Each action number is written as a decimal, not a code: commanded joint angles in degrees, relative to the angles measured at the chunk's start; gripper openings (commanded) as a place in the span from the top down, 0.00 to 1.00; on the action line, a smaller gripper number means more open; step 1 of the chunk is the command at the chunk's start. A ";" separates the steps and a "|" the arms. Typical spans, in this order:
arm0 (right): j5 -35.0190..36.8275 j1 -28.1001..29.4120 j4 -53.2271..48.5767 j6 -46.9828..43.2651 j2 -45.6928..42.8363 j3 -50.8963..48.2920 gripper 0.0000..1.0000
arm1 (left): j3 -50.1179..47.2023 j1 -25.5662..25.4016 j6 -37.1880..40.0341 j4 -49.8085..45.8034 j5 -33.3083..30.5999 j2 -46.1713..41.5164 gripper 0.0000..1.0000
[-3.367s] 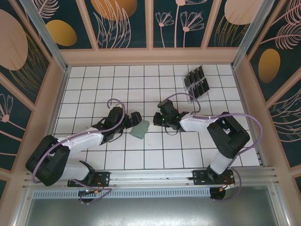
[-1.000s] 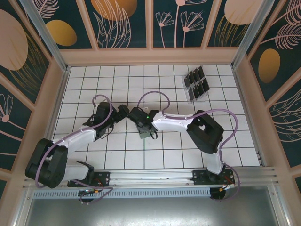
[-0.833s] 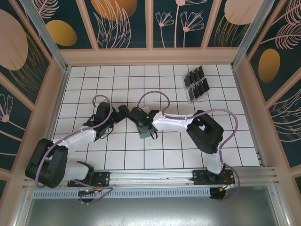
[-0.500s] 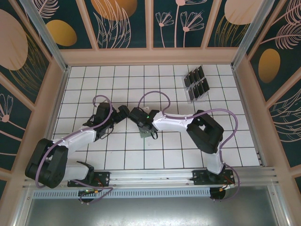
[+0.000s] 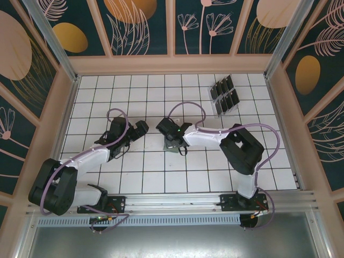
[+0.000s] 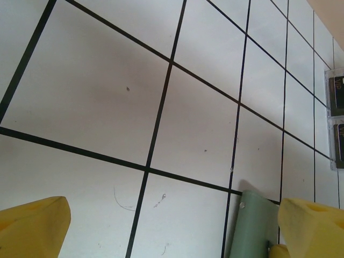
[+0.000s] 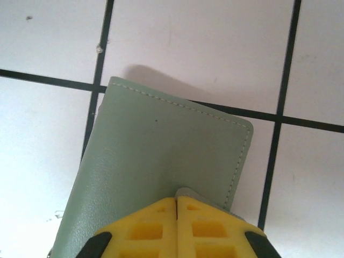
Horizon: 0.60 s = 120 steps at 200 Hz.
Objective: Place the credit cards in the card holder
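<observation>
The table [image 5: 107, 91] is white, with black lines that make square tiles, and around it stand walls [image 5: 140, 27] with dark panels of painted leaves and flowers. The card holder [image 5: 173, 148], a flat grey-green case with light stitching along its edge, lies near the middle of the table. In the right wrist view it [image 7: 161, 172] crosses a black line at a slant and throws a shadow past its far edge.

The right gripper [image 5: 171, 142] is directly over the far part of the card holder. Its yellow fingertips are pressed together [image 7: 177, 207], with a small grey-green bit of the holder between the tips, so it seems to pinch that part.

The left gripper [image 5: 141, 129] is just beside the card holder, on its left side, and does not touch it. Its fingers [image 6: 32, 226] stand wide apart with nothing between them.

The credit cards [image 5: 224, 95], small and dark, sit in rows in a clear rack [image 5: 217, 114], well apart from the card holder, beyond it and to the right.
</observation>
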 commanded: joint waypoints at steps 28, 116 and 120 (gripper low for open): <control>-2.88 -1.75 1.82 -0.25 -3.23 -3.51 1.00 | 2.43 0.42 3.17 -0.40 3.80 0.30 0.02; -7.55 -4.11 11.08 -0.96 -10.08 -10.59 1.00 | 6.35 -8.45 6.22 -2.23 -0.15 6.63 0.01; -7.85 -4.24 11.37 -0.88 -10.26 -10.90 1.00 | 6.31 -8.94 6.33 -2.23 -0.48 6.99 0.01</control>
